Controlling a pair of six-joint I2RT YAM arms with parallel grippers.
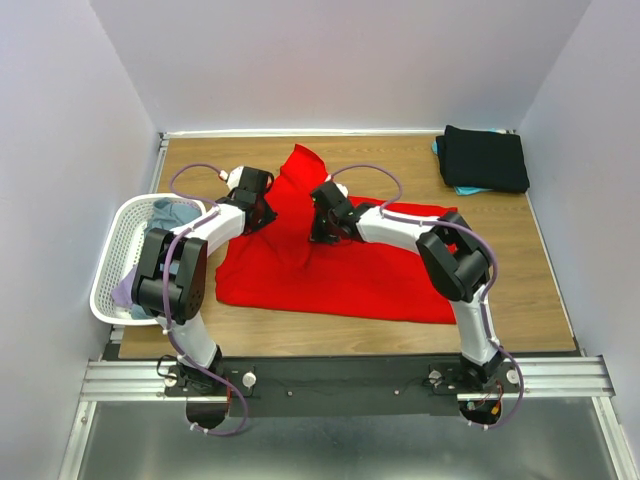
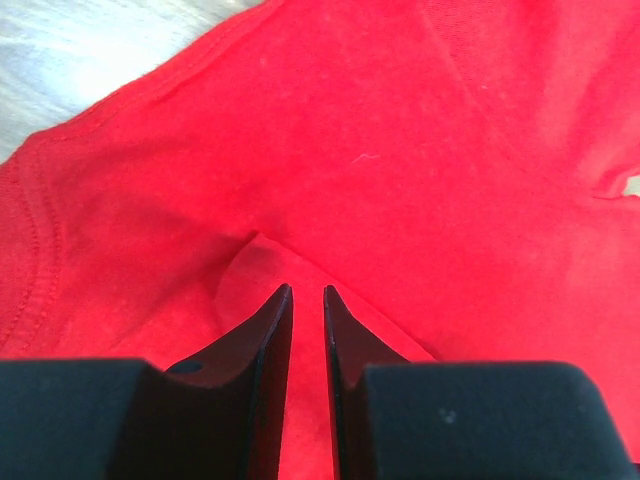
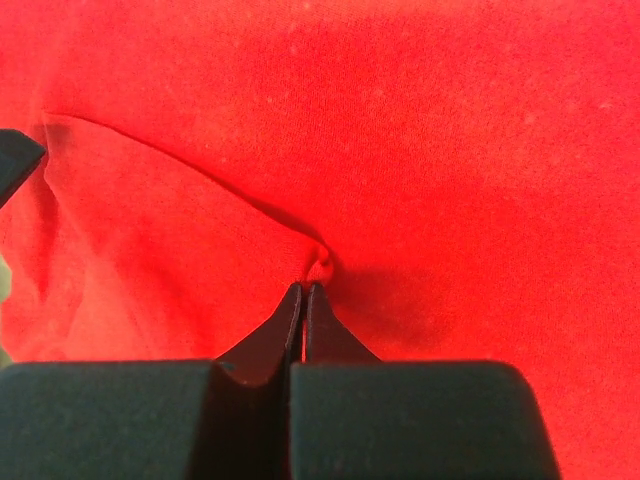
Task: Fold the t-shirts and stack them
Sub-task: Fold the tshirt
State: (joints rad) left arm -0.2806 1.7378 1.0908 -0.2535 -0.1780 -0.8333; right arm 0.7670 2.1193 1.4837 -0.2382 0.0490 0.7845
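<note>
A bright red t-shirt lies spread across the middle of the table, one part drawn up to a peak at the back. My left gripper is down on its left part. In the left wrist view the jaws stand narrowly apart with a fold of the red cloth between them. My right gripper is at the shirt's middle. Its jaws are pressed together on a small pucker of red cloth. A folded black t-shirt rests on a teal one at the back right.
A white mesh basket stands at the table's left edge, holding a grey-blue shirt and a lavender one. White walls close in the table on three sides. Bare wood shows to the right of the red shirt.
</note>
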